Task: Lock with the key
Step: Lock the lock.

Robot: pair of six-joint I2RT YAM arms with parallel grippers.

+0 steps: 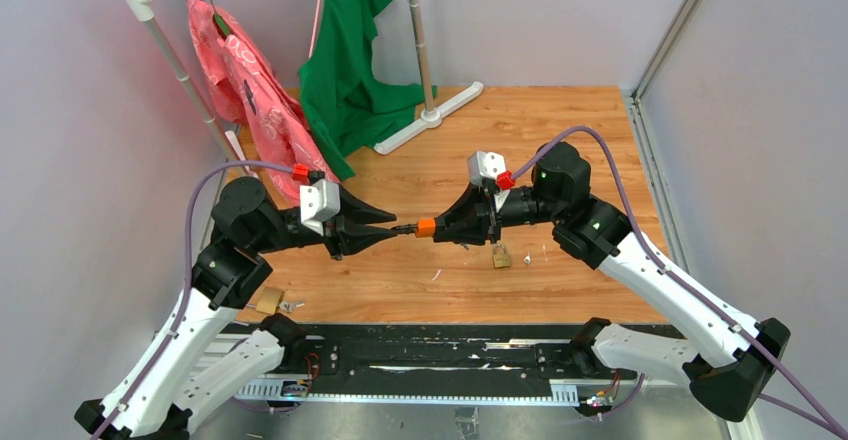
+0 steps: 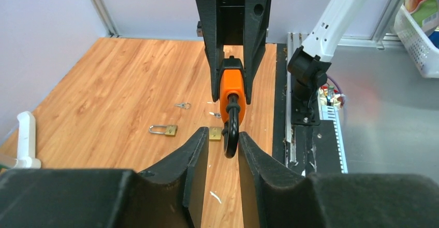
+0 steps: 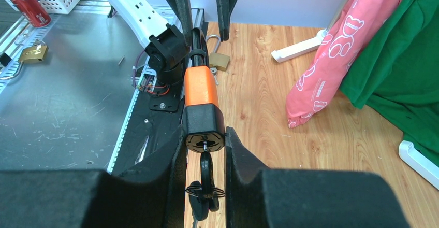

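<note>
An orange padlock (image 1: 426,227) with a black base and black shackle hangs in the air between both arms. My right gripper (image 1: 442,228) is shut on its black base (image 3: 204,126). A black key (image 3: 206,176) sits in the keyhole, with a ring and spare keys hanging behind. In the left wrist view the padlock (image 2: 232,85) points its shackle (image 2: 231,134) between my left gripper's (image 2: 222,133) open fingers, close against the right finger (image 2: 253,153). The left gripper (image 1: 388,230) is level with the shackle.
Small brass padlocks lie on the wooden table (image 1: 580,140): one (image 1: 501,256) under the right gripper, one (image 1: 270,301) by the left arm base. A clothes rack (image 1: 430,115) with a pink garment (image 1: 250,90) and a green one (image 1: 350,70) stands at the back left.
</note>
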